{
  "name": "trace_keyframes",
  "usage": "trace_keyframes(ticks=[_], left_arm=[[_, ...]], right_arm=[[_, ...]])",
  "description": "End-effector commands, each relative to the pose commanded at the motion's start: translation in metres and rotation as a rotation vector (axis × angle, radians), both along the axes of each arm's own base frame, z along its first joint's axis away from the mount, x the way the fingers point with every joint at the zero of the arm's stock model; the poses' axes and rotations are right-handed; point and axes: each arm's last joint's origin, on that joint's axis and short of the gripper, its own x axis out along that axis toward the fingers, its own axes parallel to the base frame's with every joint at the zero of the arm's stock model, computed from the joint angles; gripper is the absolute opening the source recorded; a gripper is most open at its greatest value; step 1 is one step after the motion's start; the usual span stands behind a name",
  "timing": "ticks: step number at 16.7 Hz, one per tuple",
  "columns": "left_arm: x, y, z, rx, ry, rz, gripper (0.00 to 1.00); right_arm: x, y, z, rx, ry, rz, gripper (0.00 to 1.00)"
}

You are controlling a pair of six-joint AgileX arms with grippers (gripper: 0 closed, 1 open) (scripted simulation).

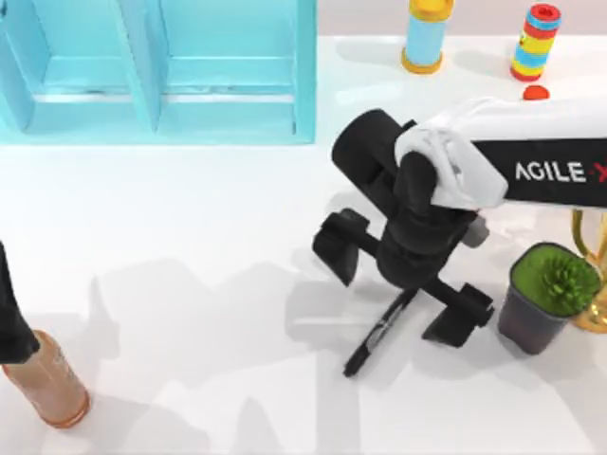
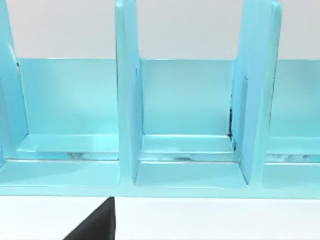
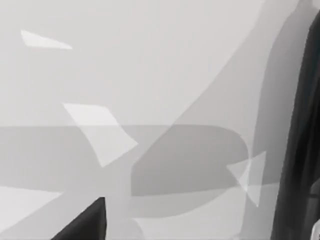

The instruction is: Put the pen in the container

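The pen (image 1: 377, 334), slim and black, lies slantwise on the white table right of centre. My right gripper (image 1: 398, 296) hangs over the pen's upper end, open, with one black finger on each side of the barrel and not touching it. The right wrist view looks at the table top with a dark finger (image 3: 85, 224) at its edge. The container (image 1: 305, 85) is a light blue box with upright dividers at the back left. The left wrist view faces the container's compartments (image 2: 187, 172). My left arm (image 1: 9, 318) is parked at the left edge.
A brown bottle (image 1: 49, 381) stands at the front left beside the left arm. A potted plant (image 1: 548, 296) and a gold object (image 1: 596, 275) stand close to the right gripper's right. A yellow-blue cylinder (image 1: 424, 36), a striped bottle (image 1: 536, 43) and a red cap (image 1: 536, 93) are at the back right.
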Motion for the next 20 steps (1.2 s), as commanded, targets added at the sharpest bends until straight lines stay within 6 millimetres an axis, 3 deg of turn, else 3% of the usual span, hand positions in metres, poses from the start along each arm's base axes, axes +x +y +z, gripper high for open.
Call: trace_keyframes(ticks=[2, 15, 20], left_arm=[[0.0, 0.0, 0.0, 0.0, 0.0, 0.0, 1.0], [0.0, 0.0, 0.0, 0.0, 0.0, 0.0, 1.0], [0.0, 0.0, 0.0, 0.0, 0.0, 0.0, 1.0]], right_arm=[[0.0, 0.0, 0.0, 0.0, 0.0, 0.0, 1.0], [0.0, 0.0, 0.0, 0.0, 0.0, 0.0, 0.02], [0.0, 0.0, 0.0, 0.0, 0.0, 0.0, 0.0]])
